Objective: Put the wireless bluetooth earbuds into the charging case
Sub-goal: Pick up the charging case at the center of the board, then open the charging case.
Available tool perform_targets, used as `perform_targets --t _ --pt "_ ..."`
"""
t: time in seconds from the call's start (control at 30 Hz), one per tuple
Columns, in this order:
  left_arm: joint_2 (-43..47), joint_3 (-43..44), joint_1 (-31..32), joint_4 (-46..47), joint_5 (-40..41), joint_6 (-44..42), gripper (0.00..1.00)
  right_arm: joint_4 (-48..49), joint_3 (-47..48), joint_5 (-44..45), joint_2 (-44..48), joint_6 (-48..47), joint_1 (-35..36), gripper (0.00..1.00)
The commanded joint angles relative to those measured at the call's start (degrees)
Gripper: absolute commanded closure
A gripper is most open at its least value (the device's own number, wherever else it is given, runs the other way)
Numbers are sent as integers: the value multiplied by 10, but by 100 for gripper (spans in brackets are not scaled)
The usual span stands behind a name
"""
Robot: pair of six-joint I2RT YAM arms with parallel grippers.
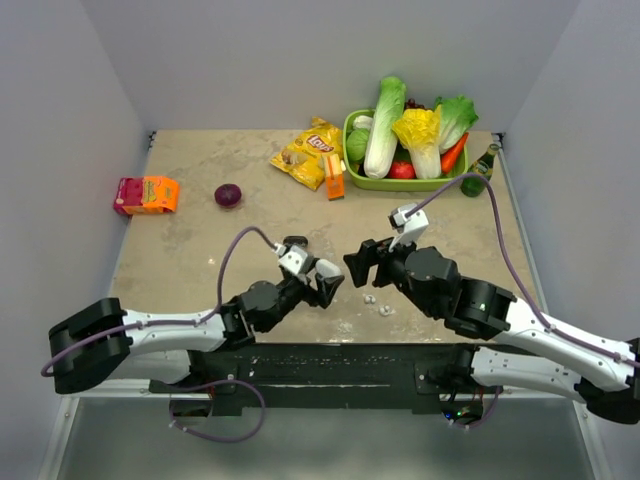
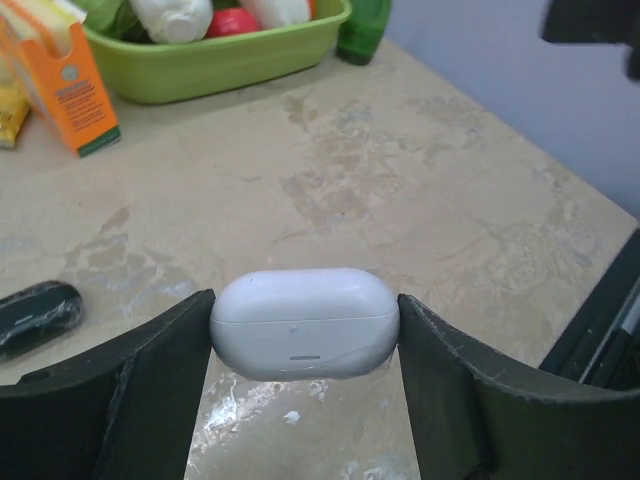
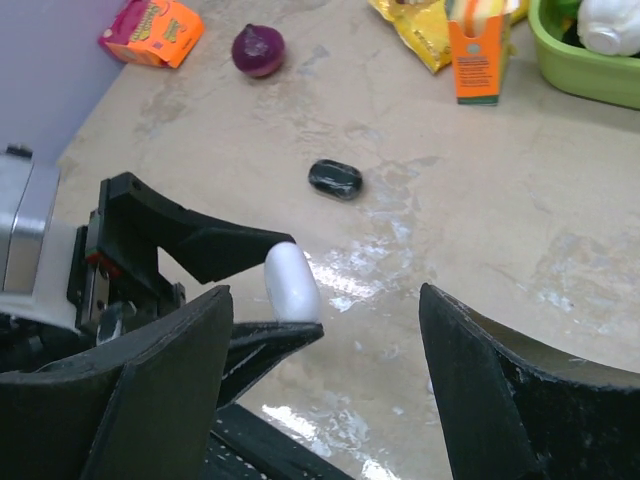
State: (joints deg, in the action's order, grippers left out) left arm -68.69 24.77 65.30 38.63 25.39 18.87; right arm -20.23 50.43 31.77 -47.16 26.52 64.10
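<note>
A closed white pill-shaped charging case (image 2: pixel 305 322) is pinched end to end between my left gripper's (image 2: pixel 305 330) two fingers and held above the table. The right wrist view shows the same case (image 3: pixel 292 283) side-on between those fingers. My right gripper (image 3: pixel 325 340) faces it from close by, open and empty; from above it (image 1: pixel 360 270) is just right of my left gripper (image 1: pixel 328 282). Two white-grey earbuds (image 1: pixel 378 304) lie on the table below the grippers. A black case (image 3: pixel 335 180) lies closed on the table farther back.
A green basket (image 1: pixel 400 183) of vegetables stands at the back right with a green bottle (image 1: pixel 478 172) beside it. An orange carton (image 3: pixel 475 55), a yellow chip bag (image 1: pixel 308 152), a purple onion (image 1: pixel 228 195) and an orange-pink box (image 1: pixel 146 195) lie across the back.
</note>
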Motion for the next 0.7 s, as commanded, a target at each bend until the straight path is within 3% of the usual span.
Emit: perform_targets --t 0.0,0.03,0.07,0.13,0.27,0.67 --pt "9 -157 0 398 -122 -146 100 2 38 -56 -12 -13 0 22" --pt "1 -182 0 465 -131 -172 100 3 41 -58 -12 -13 0 22" --pt "-13 -205 0 594 -167 -186 100 2 42 -62 -15 -15 0 22" --pt "-54 -246 0 703 -196 -238 100 -9 52 -84 -23 -22 0 21" --pt "-48 -235 -1 686 -284 -292 100 -44 70 -129 -62 -44 1 22" --pt "7 -224 -1 663 -318 -318 100 0 20 -213 -87 -31 0 24"
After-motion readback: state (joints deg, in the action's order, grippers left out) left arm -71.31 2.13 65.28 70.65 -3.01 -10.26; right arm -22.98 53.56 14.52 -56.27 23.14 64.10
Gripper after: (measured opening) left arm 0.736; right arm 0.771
